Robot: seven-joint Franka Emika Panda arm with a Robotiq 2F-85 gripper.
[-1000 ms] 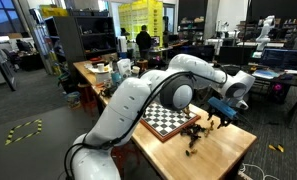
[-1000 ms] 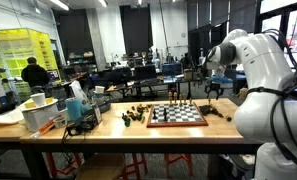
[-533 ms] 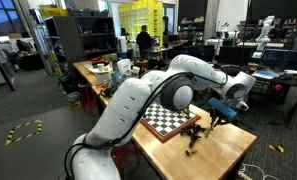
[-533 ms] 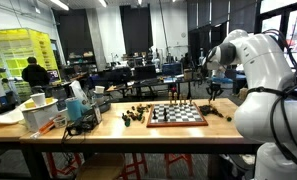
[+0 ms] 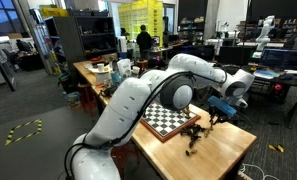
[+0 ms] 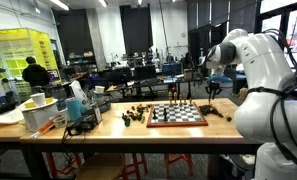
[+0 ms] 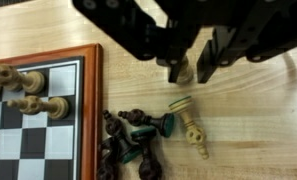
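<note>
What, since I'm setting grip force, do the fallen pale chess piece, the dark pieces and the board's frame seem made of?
Pale piece: matte cream, turned rings; light wood, possibly plastic. Dark pieces: near-black with soft glints; stained wood or plastic. Board frame: reddish-brown with a satin sheen; likely varnished wood.

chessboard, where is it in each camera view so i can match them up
Exterior view: the chessboard lies at picture centre on the table, just left of the gripper.
Exterior view: the chessboard sits right of centre, with the gripper above its right end.
Wrist view: part of the chessboard fills the lower left.
Shared landmark: the gripper, over the loose chess pieces beside the board.
</note>
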